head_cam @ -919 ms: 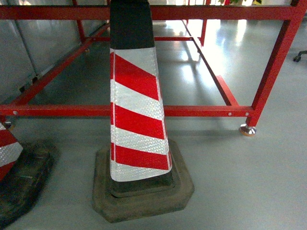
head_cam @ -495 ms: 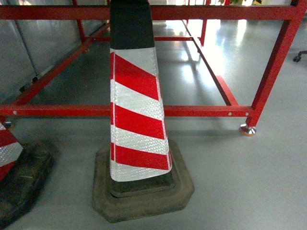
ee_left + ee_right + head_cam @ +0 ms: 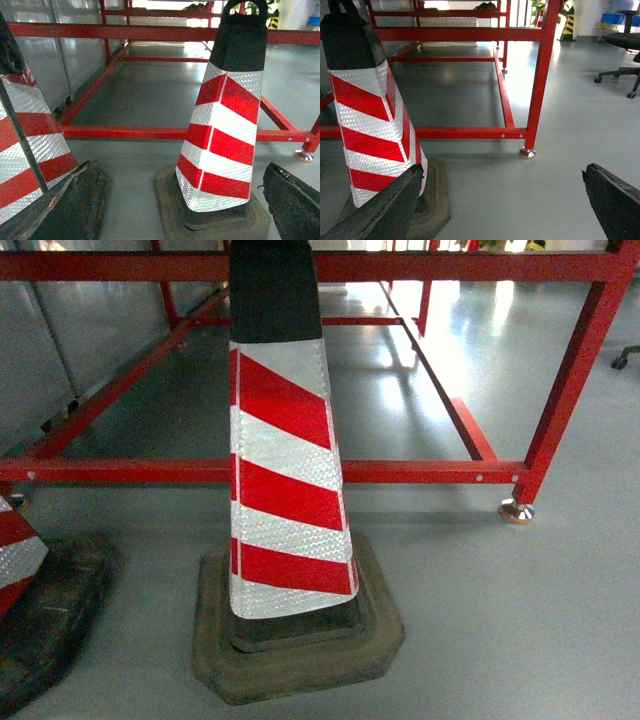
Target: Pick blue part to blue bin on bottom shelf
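Note:
The blue part and the bottom shelf are out of view in every view; blue bins show at the top right of the right wrist view. My left gripper (image 3: 179, 167) stands open, its dark fingers (image 3: 295, 205) wide apart at the lower corners of the left wrist view with nothing between them. It faces a red-and-white striped traffic cone (image 3: 222, 125) on the floor. My right gripper (image 3: 502, 169) is open too, with its fingers (image 3: 615, 200) spread over bare grey floor and holding nothing. Neither gripper shows in the head view.
The cone (image 3: 285, 460) on its dark rubber base (image 3: 300, 640) stands close ahead. A second cone (image 3: 20, 560) sits at the left. Behind them runs a low red steel frame (image 3: 420, 472) with a foot (image 3: 516, 510). An office chair (image 3: 625, 45) stands far right.

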Robot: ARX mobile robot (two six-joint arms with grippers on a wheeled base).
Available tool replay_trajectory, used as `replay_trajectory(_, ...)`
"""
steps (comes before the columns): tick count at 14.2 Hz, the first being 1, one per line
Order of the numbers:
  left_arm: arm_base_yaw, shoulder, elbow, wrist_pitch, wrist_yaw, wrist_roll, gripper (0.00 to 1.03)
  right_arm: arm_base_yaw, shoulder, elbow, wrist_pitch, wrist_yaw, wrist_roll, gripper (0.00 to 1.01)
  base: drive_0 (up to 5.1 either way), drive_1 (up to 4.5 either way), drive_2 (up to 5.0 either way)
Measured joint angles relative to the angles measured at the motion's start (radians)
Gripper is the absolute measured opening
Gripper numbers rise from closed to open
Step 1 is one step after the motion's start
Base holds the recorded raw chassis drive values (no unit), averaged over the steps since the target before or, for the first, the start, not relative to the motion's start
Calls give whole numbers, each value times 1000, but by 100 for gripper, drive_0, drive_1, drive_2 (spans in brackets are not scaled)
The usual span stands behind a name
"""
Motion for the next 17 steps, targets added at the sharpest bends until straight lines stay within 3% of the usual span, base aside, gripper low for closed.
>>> replay_trajectory(17,0,0,0,-2,-1,0,98,0,0,0,0,0,0,98,0,0,0)
